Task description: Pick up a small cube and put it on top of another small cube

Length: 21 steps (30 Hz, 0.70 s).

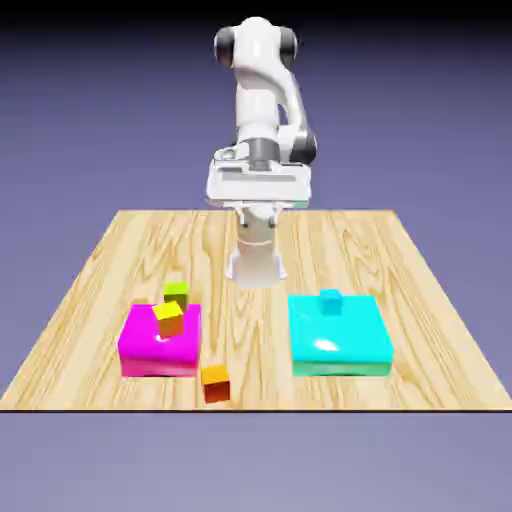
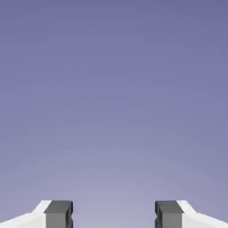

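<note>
The small orange cube (image 1: 216, 382) with darker red-orange sides sits alone on the wooden table near its front edge, just right of the magenta block (image 1: 150, 350). My gripper (image 1: 258, 200) hangs high over the table's far side, well away from every cube. In the hand view the gripper (image 2: 113, 213) is open: its grey fingertips (image 2: 59, 213) stand wide apart with only the blue-violet backdrop between them. No cube shows in that view.
A yellow-topped cube (image 1: 169, 318) rests tilted on the magenta block, with a lime-green cube (image 1: 177, 293) just behind it. A flat cyan block (image 1: 340, 340) at the exterior view's right carries a small cyan cube (image 1: 331, 299).
</note>
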### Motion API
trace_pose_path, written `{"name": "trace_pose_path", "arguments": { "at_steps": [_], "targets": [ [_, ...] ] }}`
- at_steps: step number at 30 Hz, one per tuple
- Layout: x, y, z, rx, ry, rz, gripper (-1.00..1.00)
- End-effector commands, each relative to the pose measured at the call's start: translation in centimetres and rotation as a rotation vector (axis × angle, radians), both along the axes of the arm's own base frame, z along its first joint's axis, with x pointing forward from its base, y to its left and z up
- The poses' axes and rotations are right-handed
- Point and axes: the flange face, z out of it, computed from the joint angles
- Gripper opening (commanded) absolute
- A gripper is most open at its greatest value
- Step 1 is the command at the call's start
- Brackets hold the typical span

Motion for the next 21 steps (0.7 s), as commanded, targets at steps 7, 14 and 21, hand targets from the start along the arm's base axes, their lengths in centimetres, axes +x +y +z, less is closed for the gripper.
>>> {"name": "trace_pose_path", "arguments": {
  "at_steps": [7,14,21],
  "targets": [
    [5.5,5.2,-3.2,-0.366,0.261,0.407,0.0],
    [9.8,10.2,-7.3,-0.653,0.504,0.842,0.0],
    [13.1,14.6,-11.4,-0.859,0.709,1.286,0.0]
  ]
}}
